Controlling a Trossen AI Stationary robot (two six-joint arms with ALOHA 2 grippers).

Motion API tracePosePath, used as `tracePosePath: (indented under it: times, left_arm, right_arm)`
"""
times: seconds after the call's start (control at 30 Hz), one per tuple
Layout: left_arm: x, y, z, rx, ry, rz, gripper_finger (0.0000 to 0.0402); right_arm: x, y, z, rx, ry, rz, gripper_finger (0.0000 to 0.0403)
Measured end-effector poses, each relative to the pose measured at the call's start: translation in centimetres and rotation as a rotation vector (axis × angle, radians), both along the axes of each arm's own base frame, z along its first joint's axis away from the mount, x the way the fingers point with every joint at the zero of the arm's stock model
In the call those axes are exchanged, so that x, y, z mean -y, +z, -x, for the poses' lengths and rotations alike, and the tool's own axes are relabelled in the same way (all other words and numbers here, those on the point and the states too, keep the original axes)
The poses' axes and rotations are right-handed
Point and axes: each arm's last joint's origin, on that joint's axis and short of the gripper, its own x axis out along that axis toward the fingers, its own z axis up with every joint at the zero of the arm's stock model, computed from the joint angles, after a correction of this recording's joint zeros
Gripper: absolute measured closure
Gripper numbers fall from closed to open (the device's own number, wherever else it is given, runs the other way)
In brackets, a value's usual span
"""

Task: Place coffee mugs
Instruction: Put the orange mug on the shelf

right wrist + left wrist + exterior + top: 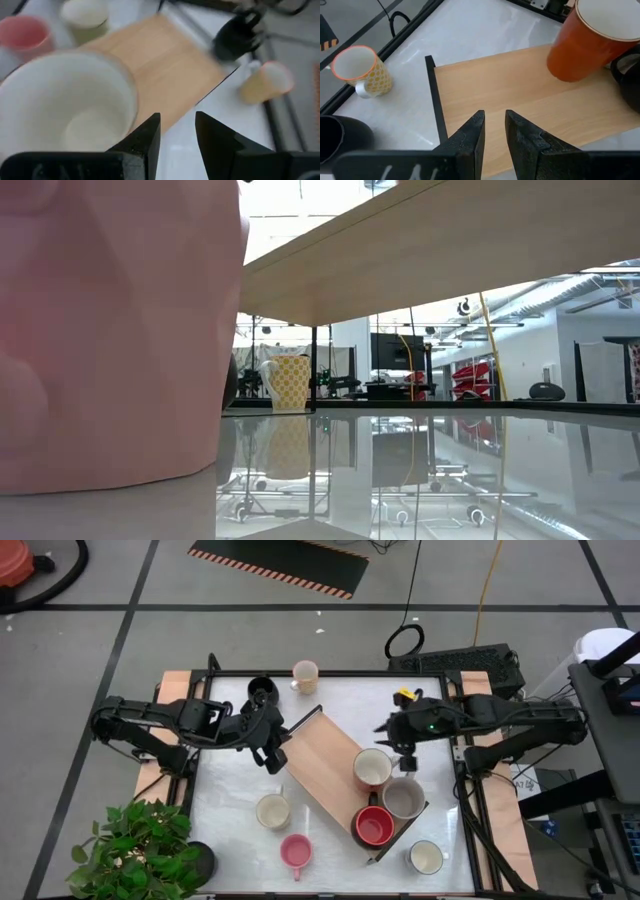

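I am watching the low view first: a pink mug (115, 330) is sitting right against the lens, filling that side, with the underside of the wooden tray (440, 250) slanting above and a yellow-patterned mug (288, 383) standing far back on the glossy table (420, 480).

From above, nearest the front edge I am seeing a cream mug (426, 857) and the pink mug (295, 852), then another cream mug (273, 811) a little farther in, all on the table beside the tray (320, 755). On the tray's nearer end a red mug (374, 827), a grey mug (404, 798) and an orange mug (373, 768) are standing close together.

The right gripper (408, 748) is hovering just beside the orange mug's rim; in its wrist view its fingers (145, 137) are standing apart with nothing between them, released, the orange mug (65, 110) alongside.

The left gripper (273, 752) is hanging over the tray's far end, its fingers (472, 135) slightly parted and gripping nothing above bare wood.

Farther back a black mug (262, 691) and the yellow-patterned mug (304, 676) are resting near the table's far edge.
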Motion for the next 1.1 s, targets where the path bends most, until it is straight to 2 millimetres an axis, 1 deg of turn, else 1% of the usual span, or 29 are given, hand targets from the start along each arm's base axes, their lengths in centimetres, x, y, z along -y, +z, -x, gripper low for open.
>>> tracePosePath:
  times: [0.1, 0.27, 0.37, 0.57, 0.8, 1.1]
  left_arm:
    - [0.0, 0.0, 0.0, 0.007, 0.007, 0.020, 0.0321]
    - [0.2, 0.0, 0.0, 0.015, 0.015, 0.067, 0.0321]
    - [0.6, 0.0, 0.0, 0.020, 0.020, 0.086, 0.0321]
    - [1.4, 0.0, 0.2, 0.028, 0.017, 0.115, 0.0321]
    - [1.3, 0.0, 0.2, 0.030, 0.025, 0.106, 0.0321]
    - [0.7, 0.0, 0.1, 0.021, 0.024, 0.082, 0.0321]
  right_arm:
    - [1.0, -0.6, -1.2, 0.046, -0.030, 0.011, 0.0301]
    - [2.2, -2.4, -2.5, -0.019, 0.075, -0.052, 0.0334]
    - [2.4, -2.6, -2.7, -0.017, 0.129, -0.059, 0.0358]
    - [2.6, -2.4, -2.5, -0.011, 0.217, -0.100, 0.0399]
    - [2.4, -2.3, -2.2, -0.012, 0.258, -0.130, 0.0402]
    - [2.3, -1.8, -0.8, -0.020, 0.260, -0.129, 0.0402]
